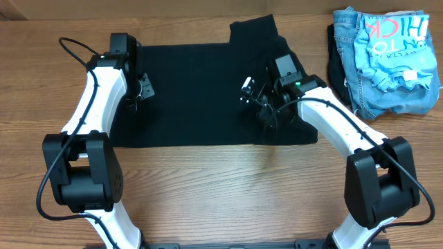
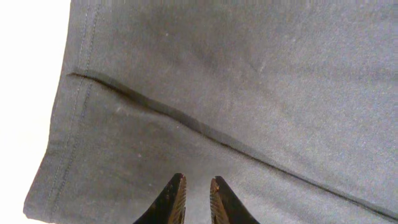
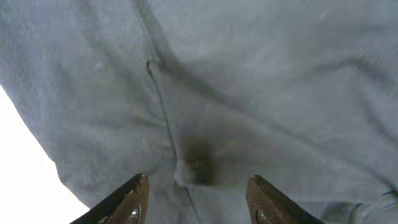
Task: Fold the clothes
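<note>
Across frame centre, black T-shirt (image 1: 201, 97) lies folded rectangular on counter (image 1: 208, 187); left claw (image 2: 197, 182) barely parted, right claw (image 3: 198, 182) half open, both empty.

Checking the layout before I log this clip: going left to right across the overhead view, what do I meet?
The left arm's fingers → bare middle of the black T-shirt → the right arm's fingers → pile of jeans and light blue shirt at the far right.

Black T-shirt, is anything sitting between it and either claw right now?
Nothing visible. Both the left claw and right claw are directly over the black T-shirt with only bare fabric below them. The denim jeans lie off to the right.
</note>
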Robot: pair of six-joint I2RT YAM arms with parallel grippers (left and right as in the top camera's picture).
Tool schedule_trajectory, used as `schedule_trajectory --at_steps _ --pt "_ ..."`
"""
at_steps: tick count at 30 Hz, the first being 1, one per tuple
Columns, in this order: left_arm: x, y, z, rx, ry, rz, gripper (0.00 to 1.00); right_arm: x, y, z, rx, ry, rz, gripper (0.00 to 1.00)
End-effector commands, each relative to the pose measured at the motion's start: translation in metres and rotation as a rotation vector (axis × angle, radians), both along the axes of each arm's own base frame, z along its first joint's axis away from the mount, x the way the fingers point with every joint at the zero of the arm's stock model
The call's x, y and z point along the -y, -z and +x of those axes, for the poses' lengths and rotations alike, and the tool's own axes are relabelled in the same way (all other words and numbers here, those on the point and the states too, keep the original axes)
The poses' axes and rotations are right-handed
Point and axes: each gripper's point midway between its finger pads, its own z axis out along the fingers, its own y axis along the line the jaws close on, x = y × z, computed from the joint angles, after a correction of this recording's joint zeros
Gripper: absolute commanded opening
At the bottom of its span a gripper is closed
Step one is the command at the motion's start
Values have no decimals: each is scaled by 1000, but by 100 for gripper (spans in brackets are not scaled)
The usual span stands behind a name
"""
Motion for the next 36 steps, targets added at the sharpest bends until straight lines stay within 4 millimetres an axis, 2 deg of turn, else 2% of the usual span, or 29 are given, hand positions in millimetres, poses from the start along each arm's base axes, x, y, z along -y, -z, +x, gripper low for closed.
schedule_trajectory --at_steps 1,4,8,11,13,15,18,21,28,31,33,36 --pt "0 -5 6 21 16 10 20 1 11 -6 -20 30 -1 55" --pt "0 -6 7 24 16 9 21 -6 15 -9 -30 32 43 55" --pt "0 -6 7 24 16 9 23 -5 23 -11 -52 38 37 55" --pt "0 -6 7 23 16 9 24 -3 47 -14 -102 40 14 55" --pt "0 -6 7 23 16 9 24 0 55 -8 -88 49 -11 54" --pt "0 -5 6 21 16 9 25 0 55 -5 -75 51 -12 53" --pt "0 -5 6 21 16 9 26 -1 50 -1 -64 58 -5 42" --pt "0 -5 6 21 16 9 26 -5 40 7 -46 82 10 37" --pt "1 -5 6 20 18 1 27 -7 33 15 -21 82 20 20" --pt "2 -5 5 15 18 -2 27 -2 32 21 10 96 -9 17" --pt "2 -5 4 13 18 -2 27 -2 32 22 11 97 -11 4" --pt "2 -5 4 13 18 -2 28 -4 25 30 41 98 -3 4"
